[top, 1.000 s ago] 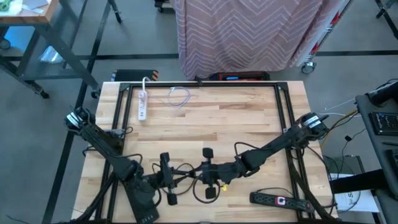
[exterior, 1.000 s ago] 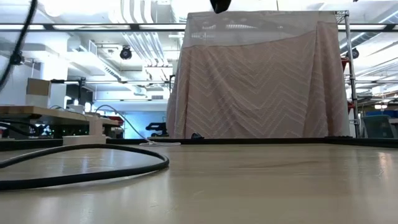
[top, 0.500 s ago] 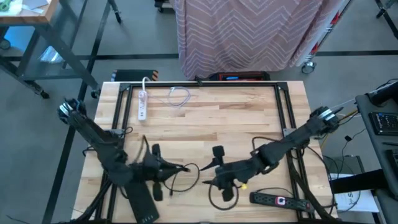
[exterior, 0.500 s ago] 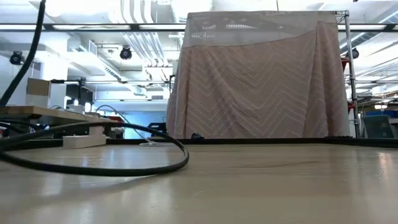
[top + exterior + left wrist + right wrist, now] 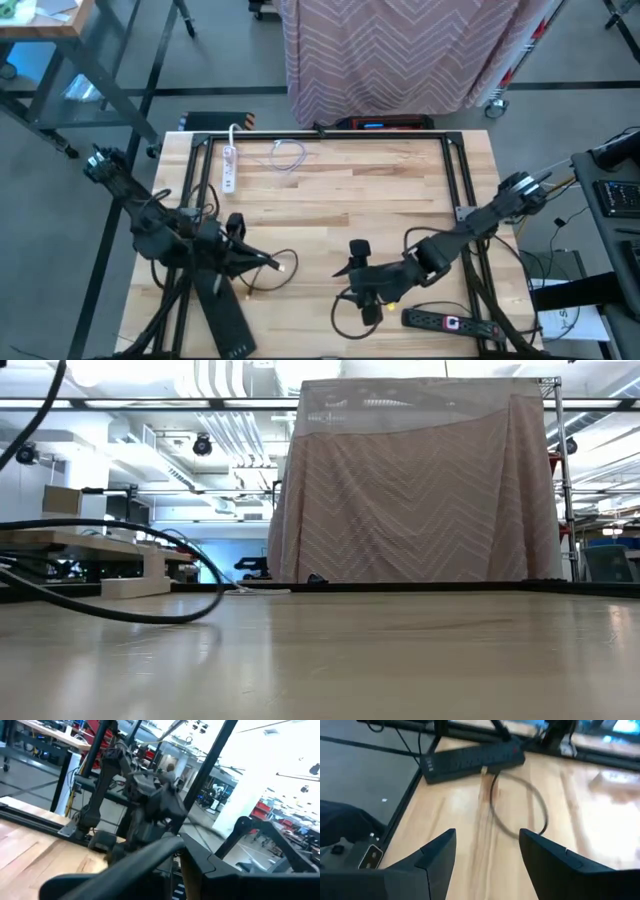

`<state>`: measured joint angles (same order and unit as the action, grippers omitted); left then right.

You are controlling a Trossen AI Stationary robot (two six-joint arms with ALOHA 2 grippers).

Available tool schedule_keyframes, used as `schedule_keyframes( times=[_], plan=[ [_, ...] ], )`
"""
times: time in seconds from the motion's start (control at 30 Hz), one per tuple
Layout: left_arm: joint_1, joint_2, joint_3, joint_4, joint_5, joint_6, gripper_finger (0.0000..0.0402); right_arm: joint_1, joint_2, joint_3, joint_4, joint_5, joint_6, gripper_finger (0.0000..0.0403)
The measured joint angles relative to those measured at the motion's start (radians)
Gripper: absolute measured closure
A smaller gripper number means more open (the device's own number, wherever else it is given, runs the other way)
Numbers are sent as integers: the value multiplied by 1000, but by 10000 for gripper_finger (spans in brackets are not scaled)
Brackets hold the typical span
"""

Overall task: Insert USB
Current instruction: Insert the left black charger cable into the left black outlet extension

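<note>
Black cable (image 5: 262, 262) trails from the left gripper (image 5: 240, 252), whose jaws are shut, while the right gripper (image 5: 358, 270), jaws apart, hovers near the power strip (image 5: 447, 321); insertion looks undone.

You have two power strips on the tabletop (image 5: 400, 190): one white power strip (image 5: 228, 169) near the far left corner and one black power strip (image 5: 448, 322) at the near right edge. You also have one thin white cable (image 5: 288, 153) coiled beside the white strip, one black cable (image 5: 352, 318) looped near the black one, and two dark arms.
</note>
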<state>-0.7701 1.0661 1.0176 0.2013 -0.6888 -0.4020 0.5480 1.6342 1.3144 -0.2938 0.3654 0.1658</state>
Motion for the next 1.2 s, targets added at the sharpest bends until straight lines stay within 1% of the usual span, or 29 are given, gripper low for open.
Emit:
schedule_keyframes(
  times=[0.1, 0.3, 0.5, 0.6, 0.73, 0.8, 0.87, 1.0, 1.2],
  plan=[
    [0, -2, 0, 0, 26, 0, 401, 0, 33, -2, -11, -3, 24, 196],
    [-1, -2, 0, -1, 28, 1, 401, 0, 80, -2, -12, -2, 41, 184],
    [-1, -2, 0, -3, 57, 23, 401, 0, 102, -2, -20, 1, 47, 183],
    [-1, -2, 0, -14, 126, 86, 401, 0, 102, -2, -27, 1, 52, 190],
    [-1, -1, 0, -33, 315, 232, 401, 0, 102, -2, -41, 1, 52, 199],
    [-2, 3, 0, -17, 378, 283, 401, -1, 102, -2, -41, 1, 52, 202],
    [-2, 7, 1, -6, 404, 309, 401, -1, 102, -4, -41, 1, 52, 203],
    [-1, 7, 0, -7, 441, 315, 401, -3, 103, -6, -44, 2, 53, 202],
    [-2, 8, -2, -7, 446, 316, 401, -8, 103, -6, -38, 3, 55, 203]
  ],
)
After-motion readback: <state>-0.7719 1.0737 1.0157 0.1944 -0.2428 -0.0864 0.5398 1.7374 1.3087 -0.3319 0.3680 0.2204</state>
